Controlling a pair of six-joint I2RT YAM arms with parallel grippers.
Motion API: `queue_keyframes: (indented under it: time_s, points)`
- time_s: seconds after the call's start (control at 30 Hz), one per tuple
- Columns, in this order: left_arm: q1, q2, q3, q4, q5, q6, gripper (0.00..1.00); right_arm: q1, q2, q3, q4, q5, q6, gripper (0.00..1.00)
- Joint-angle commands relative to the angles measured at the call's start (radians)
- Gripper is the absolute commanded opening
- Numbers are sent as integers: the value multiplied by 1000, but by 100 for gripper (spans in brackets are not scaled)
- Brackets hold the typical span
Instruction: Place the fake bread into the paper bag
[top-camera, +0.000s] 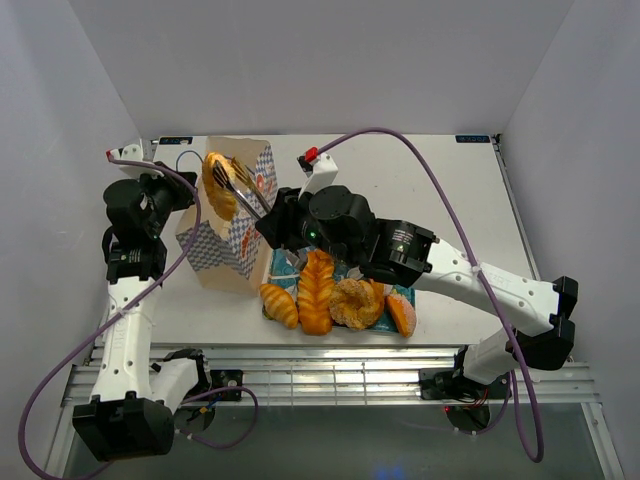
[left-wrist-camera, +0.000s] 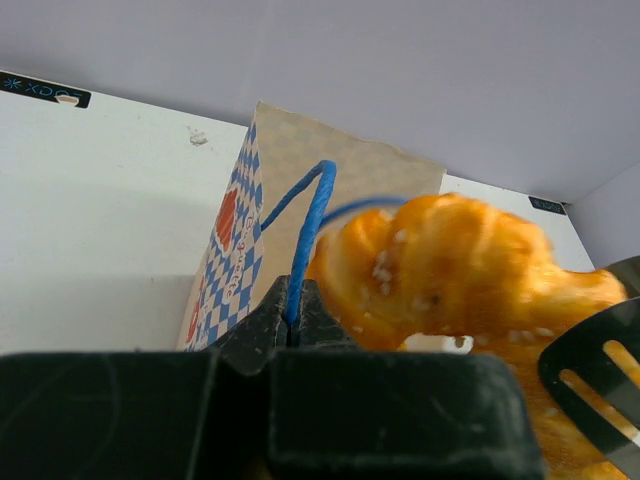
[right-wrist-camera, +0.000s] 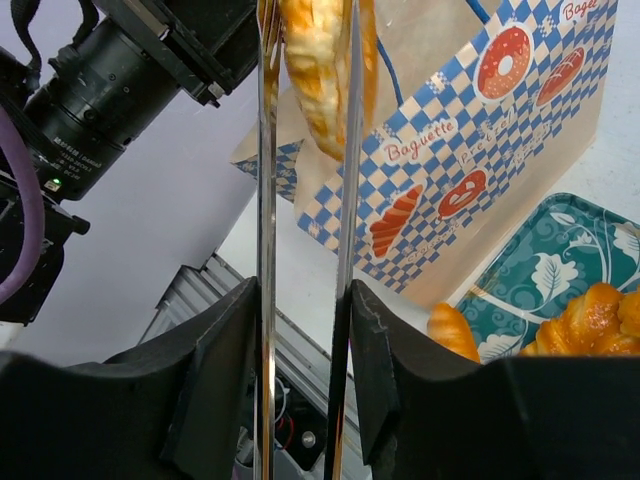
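Observation:
The paper bag (top-camera: 235, 240) stands upright at the left, checkered with doughnut prints (right-wrist-camera: 470, 150). My left gripper (left-wrist-camera: 290, 315) is shut on its blue cord handle (left-wrist-camera: 312, 230) and holds that side of the mouth up. My right gripper (right-wrist-camera: 305, 300) is shut on metal tongs (right-wrist-camera: 265, 200). The tongs pinch a sugared golden pastry (top-camera: 218, 183) just over the bag's open mouth; it also shows in the left wrist view (left-wrist-camera: 450, 270) and the right wrist view (right-wrist-camera: 318, 60). More fake bread lies on the tray: a braided loaf (top-camera: 317, 290), a ring doughnut (top-camera: 352, 303) and a croissant (top-camera: 280, 305).
The teal floral tray (right-wrist-camera: 560, 280) lies right of the bag, near the table's front edge (top-camera: 330, 345). A pink-topped bun (top-camera: 402, 315) sits at its right end. The left arm's wrist camera (right-wrist-camera: 100, 100) is close to the tongs. Purple cables loop over both arms.

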Motion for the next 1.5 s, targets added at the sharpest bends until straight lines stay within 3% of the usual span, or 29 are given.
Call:
queue_keyframes:
  time_s: [0.0, 0.27, 0.53, 0.73, 1.03, 1.23, 1.47]
  points:
    - [-5, -32, -15, 9, -15, 5, 0, 7, -5, 70, 43, 9, -15, 47]
    - [-5, -41, -23, 8, -30, 7, 0, 6, -6, 73, 41, -11, -13, 49]
    - [-5, -46, -34, 6, -35, 5, 0, 4, -76, 23, 44, 32, -22, 46]
    - [-5, -47, -44, 4, -53, 5, 0, -8, -280, -227, 18, 112, -10, 45]
    - [-5, -63, -41, -15, -108, 10, 0, -146, -682, -678, -129, 150, 154, 47]
    - [-4, -79, -61, -19, -139, 10, 0, -191, -774, -756, -311, 213, 255, 49]
    - [-5, -95, -72, -26, -167, 13, 0, -206, -951, -855, -402, 277, 378, 50]
